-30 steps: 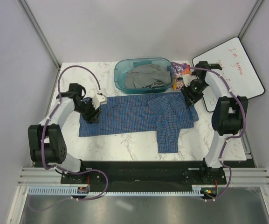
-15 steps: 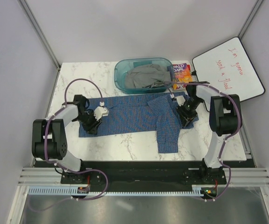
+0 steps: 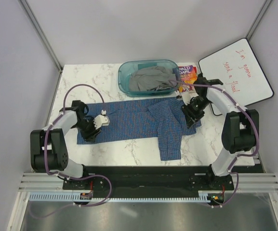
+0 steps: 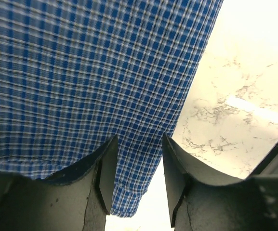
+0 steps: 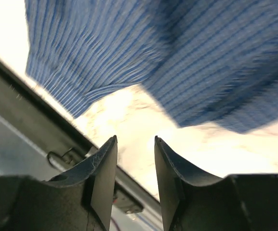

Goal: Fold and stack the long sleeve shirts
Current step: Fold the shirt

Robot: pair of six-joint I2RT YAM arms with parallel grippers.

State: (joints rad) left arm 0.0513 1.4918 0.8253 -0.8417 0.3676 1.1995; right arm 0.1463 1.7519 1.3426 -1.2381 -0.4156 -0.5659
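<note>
Whiteboard point(image 3: 237, 72) reads "I'm gonna send a flood"; book point(image 3: 188, 73) shows "DAHL". Left gripper point(image 4: 139, 139) parted astride the blue shirt point(image 3: 129, 122) hem; right gripper point(image 5: 135, 139) parted, empty.

- A white marble-patterned table point(image 3: 81, 82) with grey veining carries everything.
- A teal see-through plastic bin point(image 3: 148, 61) stands at the far edge of the table, near the middle.
- A crumpled grey garment point(image 3: 151, 79) lies inside the bin.
- A paperback book point(image 3: 188, 73) with a purple and orange cover lies just right of the bin.
- A whiteboard point(image 3: 240, 72) with red handwriting lies tilted at the far right corner.
</note>
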